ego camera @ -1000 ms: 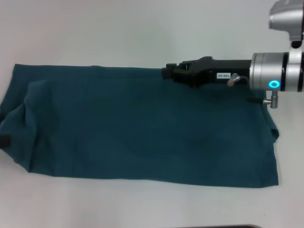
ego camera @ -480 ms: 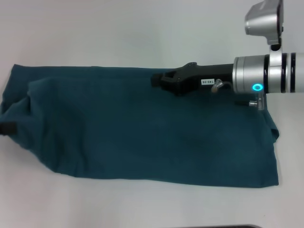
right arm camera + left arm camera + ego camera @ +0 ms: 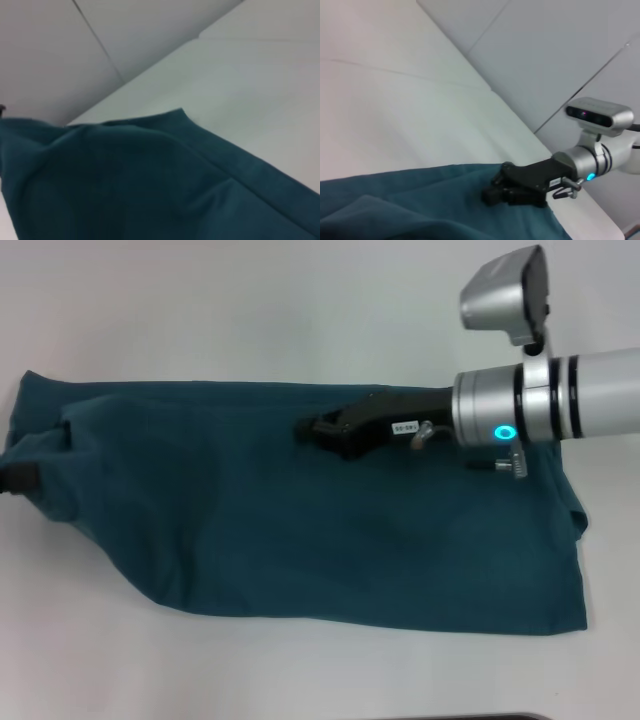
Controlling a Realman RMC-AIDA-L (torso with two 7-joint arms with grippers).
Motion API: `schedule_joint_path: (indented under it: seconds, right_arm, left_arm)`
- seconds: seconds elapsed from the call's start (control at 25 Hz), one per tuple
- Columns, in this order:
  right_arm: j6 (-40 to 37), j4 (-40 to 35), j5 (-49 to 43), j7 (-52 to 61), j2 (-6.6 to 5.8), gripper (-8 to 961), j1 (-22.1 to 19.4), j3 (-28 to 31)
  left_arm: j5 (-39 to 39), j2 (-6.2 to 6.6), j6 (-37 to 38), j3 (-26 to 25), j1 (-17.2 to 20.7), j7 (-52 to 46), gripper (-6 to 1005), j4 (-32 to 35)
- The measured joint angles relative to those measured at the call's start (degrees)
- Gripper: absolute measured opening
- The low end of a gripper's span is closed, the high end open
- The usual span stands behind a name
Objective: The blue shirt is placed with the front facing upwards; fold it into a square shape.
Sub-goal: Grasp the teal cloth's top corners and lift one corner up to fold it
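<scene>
So the left gripper [image 3: 12,480] is barely poking in at the far left edge of the head view, right at the shirt's bunched-up end, and I can't tell if it's pinching anything. The blue shirt [image 3: 300,530] sprawls plain side up across the middle of the white counter [image 3: 300,310]. The right gripper [image 3: 305,428] sits over its upper edge, center-right, fingers looking pressed together.

Right arm reaches in horizontally from the right, silver wrist with a lit cyan ring behind the black right hand [image 3: 312,429], whose fingers lie low and close together. Left hand [image 3: 14,478] shows only as a small dark tip at the far left edge.
</scene>
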Motion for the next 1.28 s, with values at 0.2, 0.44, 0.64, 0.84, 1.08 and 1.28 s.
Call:
schedule_joint_path:
  seconds: [0.2,0.44,0.64,0.84,1.08,1.28]
  right_arm:
    - [-0.57,-0.51,0.17,-0.03,0.31,67,1.15,-0.92]
    - [-0.63,-0.53,0.72,-0.06,0.30,64,1.19,-1.07]
    - [-0.69,-0.38,0.72,-0.05,0.24,62,1.19,-1.10]
    - [-0.71,-0.16,0.72,0.27,0.05,61,1.19,-1.14]
    - [-0.69,0.02,0.72,0.55,-0.11,58,1.19,-1.10]
    - [-0.67,0.50,0.72,1.49,-0.23,57,1.19,-1.00]
  left_arm:
    - [-0.95,0.03,0.32,1.89,0.03,0.07,15,-0.56]
    - [-1.05,0.02,0.35,3.18,0.15,0.46,16,-0.56]
    - [-1.09,0.01,0.11,3.52,-0.67,0.15,16,-0.55]
    - [-1.10,0.01,0.05,3.56,-1.77,-0.34,17,-0.55]
    - [-1.16,-0.24,0.05,3.71,-4.09,-0.41,18,-0.60]
    - [-2.48,-0.64,0.19,5.99,-5.98,-0.42,18,-0.63]
